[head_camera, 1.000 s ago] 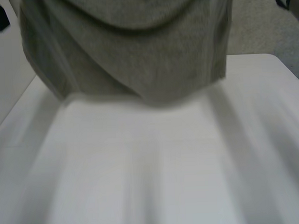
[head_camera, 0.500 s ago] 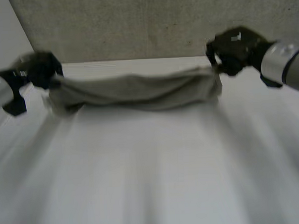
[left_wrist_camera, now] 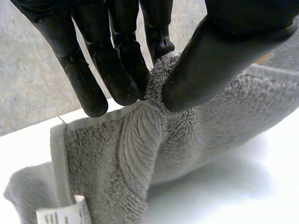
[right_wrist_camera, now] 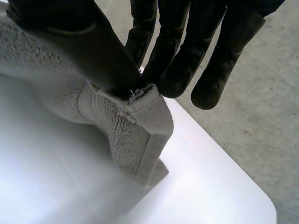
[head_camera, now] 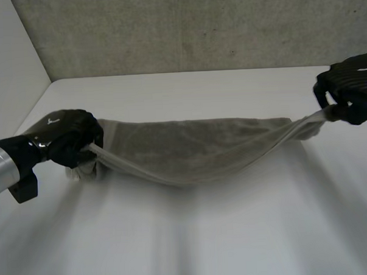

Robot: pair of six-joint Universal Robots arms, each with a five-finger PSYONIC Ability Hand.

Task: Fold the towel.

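Observation:
A grey terry towel [head_camera: 190, 150] lies stretched across the white table [head_camera: 194, 234], its near edge lifted between my two hands. My left hand [head_camera: 71, 139] pinches the towel's left end, thumb against fingers, as the left wrist view shows on the towel [left_wrist_camera: 140, 154] at my left hand [left_wrist_camera: 117, 70]. A white label [left_wrist_camera: 63, 215] hangs from that end. My right hand [head_camera: 352, 90] holds the right corner up off the table. In the right wrist view my right hand [right_wrist_camera: 177, 60] pinches the hemmed corner of the towel [right_wrist_camera: 135, 130].
A grey concrete floor [head_camera: 185, 34] lies beyond the table's far edge. A pale wall [head_camera: 10, 66] stands at the left. The table's right edge and rounded corner [right_wrist_camera: 261, 205] run close under my right hand.
The towel hung high in front of the camera a second ago. Both hands have come down and apart, towards the near side, laying the towel out on the table.

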